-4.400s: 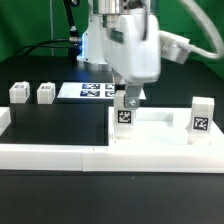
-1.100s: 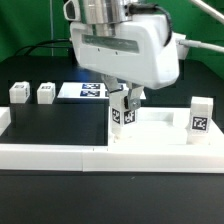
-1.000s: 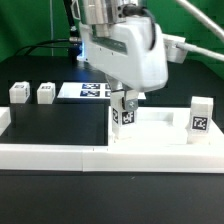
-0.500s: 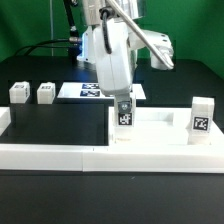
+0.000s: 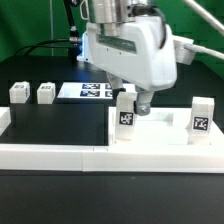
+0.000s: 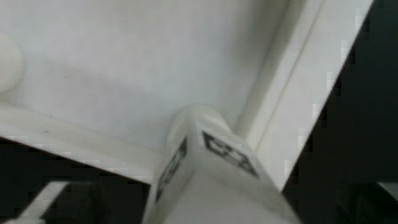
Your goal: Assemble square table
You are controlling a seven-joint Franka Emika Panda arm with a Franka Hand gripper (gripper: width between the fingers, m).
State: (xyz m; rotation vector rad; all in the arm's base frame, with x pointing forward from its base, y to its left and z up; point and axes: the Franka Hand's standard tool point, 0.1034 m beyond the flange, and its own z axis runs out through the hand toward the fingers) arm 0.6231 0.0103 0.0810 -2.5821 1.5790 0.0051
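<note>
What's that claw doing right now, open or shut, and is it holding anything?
Gripper: open, its jaws standing apart on either side of the upright leg at the tabletop corner, holding nothing.

Legs (image 5: 125,112) stand on the tabletop (image 5: 165,127) (loose legs (image 5: 45,92) at the exterior view's left).

Hand (image 5: 132,100) now wide, grip off leg (image 5: 125,113)
</note>
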